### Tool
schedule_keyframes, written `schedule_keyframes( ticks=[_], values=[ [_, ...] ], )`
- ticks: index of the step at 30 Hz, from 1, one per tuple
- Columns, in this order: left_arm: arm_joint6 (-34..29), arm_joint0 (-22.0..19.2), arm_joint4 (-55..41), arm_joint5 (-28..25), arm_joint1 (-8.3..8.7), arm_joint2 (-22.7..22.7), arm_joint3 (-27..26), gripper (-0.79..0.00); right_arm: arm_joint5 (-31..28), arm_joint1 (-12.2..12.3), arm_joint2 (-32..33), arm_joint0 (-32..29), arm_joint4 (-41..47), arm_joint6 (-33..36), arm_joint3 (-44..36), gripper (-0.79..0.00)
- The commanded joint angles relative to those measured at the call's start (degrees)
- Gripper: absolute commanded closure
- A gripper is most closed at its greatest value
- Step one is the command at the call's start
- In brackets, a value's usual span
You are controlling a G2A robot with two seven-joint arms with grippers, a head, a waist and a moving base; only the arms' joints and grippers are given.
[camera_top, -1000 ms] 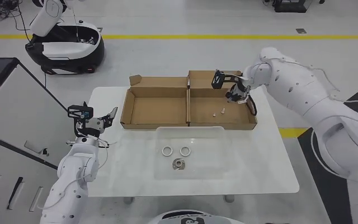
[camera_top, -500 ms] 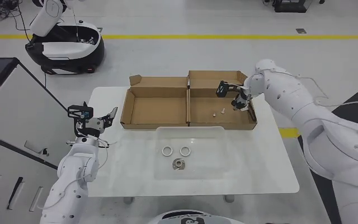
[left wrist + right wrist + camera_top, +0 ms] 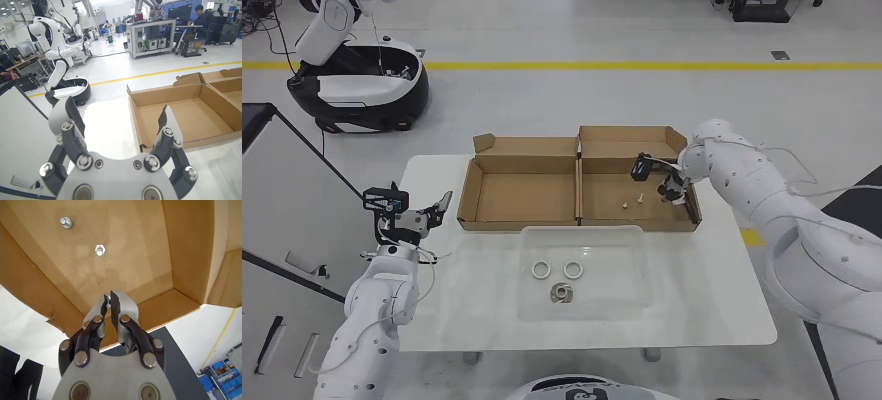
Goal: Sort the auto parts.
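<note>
The white rounded table occupies the centre of the top view, with two shallow open brown cardboard boxes set side by side and touching along its upper edge. The right gripper is positioned over the right-hand cardboard box, at that box's right wall, in the centre-right of the frame. In the right wrist view the right gripper has its black ribbed pads closed on a small silver threaded bolt, which is clamped between the pad tips above the box floor. Two further silver fasteners lie apart on that floor: a hex-head bolt and a bolt with a round washer; the top view shows them as two small pale items near the box centre. The left-hand cardboard box has a bare floor. Just below the boxes in the top view stands a clear rectangular plastic bin, which contains two white rings side by side and a small grey metal part just below them. The left gripper is located at the left edge of the table, centre-left of the frame; in the left wrist view the left gripper has its fingers spread wide, with nothing between them.
</note>
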Motion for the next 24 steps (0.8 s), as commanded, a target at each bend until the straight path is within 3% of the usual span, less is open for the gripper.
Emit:
schedule_keyframes(
  ticks=[1, 17, 21, 24],
  values=[
    [0.0, 0.0, 0.0, 0.0, 0.0, 0.0, 0.0, -0.785, -0.23, -0.48, -0.01, -0.39, -0.21, -0.19, 0.83, 0.0],
    [0.0, 0.0, 0.0, 0.0, 0.0, 0.0, 0.0, -0.785, -1.25, -4.17, 0.27, -1.71, -3.15, -1.85, 6.5, 0.0],
    [0.0, 0.0, 0.0, 0.0, 0.0, 0.0, 0.0, -0.785, -1.8, -4.85, 0.54, -1.55, -3.33, -2.02, 7.68, -0.203],
    [0.0, 0.0, 0.0, 0.0, 0.0, 0.0, 0.0, -0.785, -2.04, -5.28, 0.86, -1.61, -3.15, -2.51, 8.52, -0.256]
  ],
)
